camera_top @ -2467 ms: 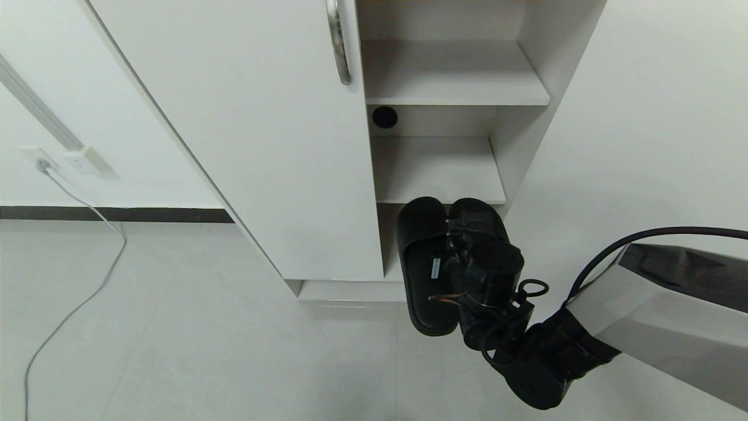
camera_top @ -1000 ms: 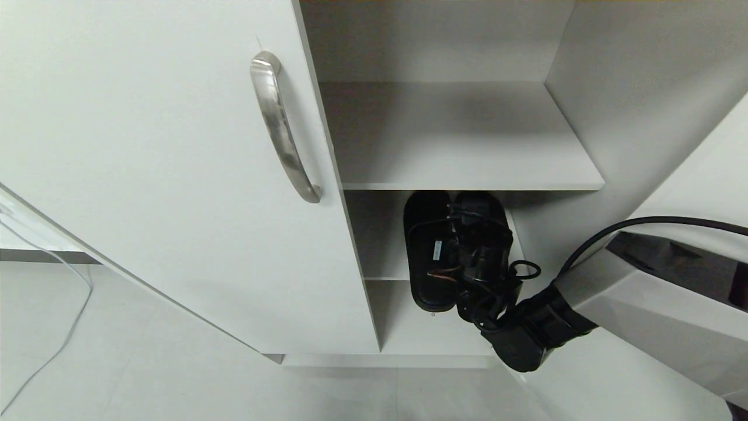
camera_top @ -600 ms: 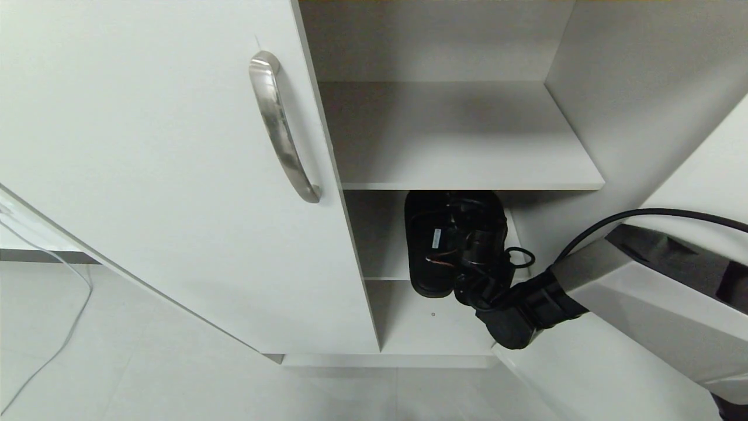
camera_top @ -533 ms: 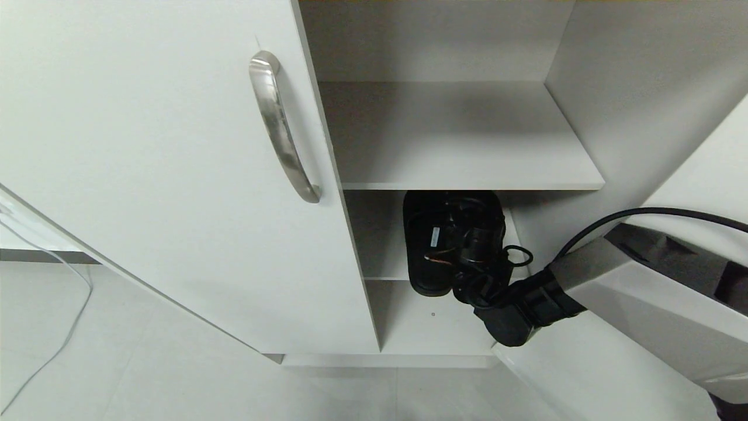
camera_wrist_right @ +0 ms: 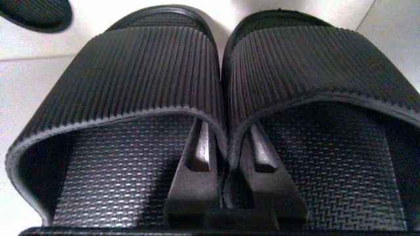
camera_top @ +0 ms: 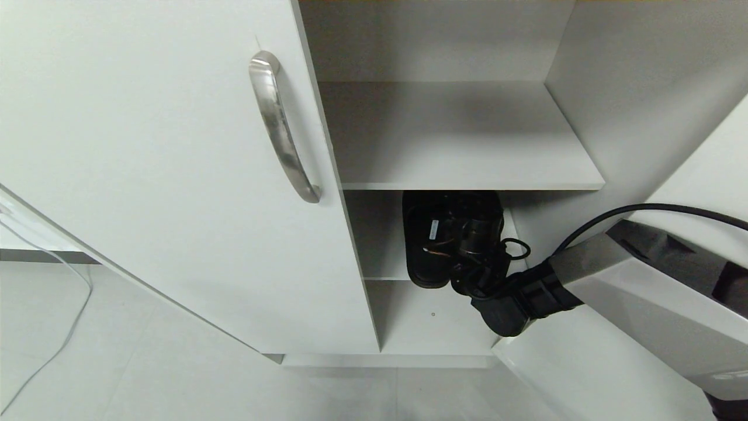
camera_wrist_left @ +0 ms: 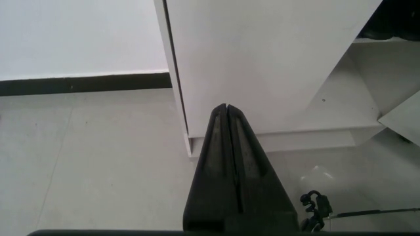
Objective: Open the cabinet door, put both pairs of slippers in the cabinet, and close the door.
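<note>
Head view: white cabinet door stands shut, taking up the 9 o'clock half of the frame. A curved brushed-metal handle sits near its free edge.

The cabinet's interior lies from 12 to 3 o'clock. A white upper shelf sits there, with a lower shelf beneath it and the bottom board toward 6 o'clock.

The pair of black ribbed rubber slippers is in the lower-shelf compartment, just off centre toward 5 o'clock. The toes are tucked under the upper shelf and the heels sit at the lower shelf's front edge. Whether the soles rest on the board cannot be told.

The right end effector comes in from 4 o'clock on the right arm, over the right-hand slipper.

Right wrist view: the two slippers lie side by side, straps touching. The right end effector has one finger inside each slipper under the strap. It pinches the two adjoining inner walls between them. A dark oval shape shows on the white surface beyond the toes.

Left wrist view: the left end effector has its fingers pressed together with only a thin seam between them. It hangs above the pale tiled floor and points at the bottom corner of the door. A black skirting strip runs along the wall at 10 o'clock.

Head view, 8 o'clock: a thin grey cable trails across the floor.
</note>
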### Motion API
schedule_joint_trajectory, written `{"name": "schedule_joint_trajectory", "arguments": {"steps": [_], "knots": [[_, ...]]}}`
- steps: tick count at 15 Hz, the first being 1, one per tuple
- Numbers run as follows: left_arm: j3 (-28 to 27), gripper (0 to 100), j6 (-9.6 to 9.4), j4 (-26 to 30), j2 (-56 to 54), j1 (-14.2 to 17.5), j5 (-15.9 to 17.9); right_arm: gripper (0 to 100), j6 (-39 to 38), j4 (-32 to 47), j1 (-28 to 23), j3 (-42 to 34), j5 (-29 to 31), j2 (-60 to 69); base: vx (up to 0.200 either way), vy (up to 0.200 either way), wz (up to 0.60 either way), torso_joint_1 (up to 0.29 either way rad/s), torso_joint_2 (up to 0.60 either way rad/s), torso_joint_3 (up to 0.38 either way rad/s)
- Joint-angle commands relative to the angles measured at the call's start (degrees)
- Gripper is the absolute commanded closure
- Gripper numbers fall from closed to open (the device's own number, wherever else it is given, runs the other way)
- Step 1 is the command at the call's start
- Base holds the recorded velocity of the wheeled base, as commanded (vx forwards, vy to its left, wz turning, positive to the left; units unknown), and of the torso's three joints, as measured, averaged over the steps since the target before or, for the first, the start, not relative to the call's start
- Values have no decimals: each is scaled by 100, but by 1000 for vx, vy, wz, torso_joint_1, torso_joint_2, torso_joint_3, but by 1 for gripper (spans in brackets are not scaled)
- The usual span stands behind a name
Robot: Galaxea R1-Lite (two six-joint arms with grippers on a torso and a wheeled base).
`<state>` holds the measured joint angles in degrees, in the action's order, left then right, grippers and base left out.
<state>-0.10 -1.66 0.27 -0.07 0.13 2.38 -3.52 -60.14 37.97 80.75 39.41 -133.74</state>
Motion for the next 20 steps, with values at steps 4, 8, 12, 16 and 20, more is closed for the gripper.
{"name": "schedule_joint_trajectory", "arguments": {"steps": [4,8,12,16,20], "knots": [[1,100,-1,0,7,4,0,100,1,19,0,11,-4,-55,0,0,0,0,0,0],[1,100,-1,0,7,4,0,0,1,19,0,2,-4,-134,0,0,0,0,0,0],[1,100,-1,0,7,4,0,0,10,19,175,-481,14,120,0,0,0,0,0,0],[1,100,-1,0,7,4,0,0,-34,-622,650,-2160,23,911,0,0,0,0,0,0],[1,100,-36,0,7,4,0,0,-43,-1193,896,-3408,40,1571,0,0,0,0,0,0]]}}
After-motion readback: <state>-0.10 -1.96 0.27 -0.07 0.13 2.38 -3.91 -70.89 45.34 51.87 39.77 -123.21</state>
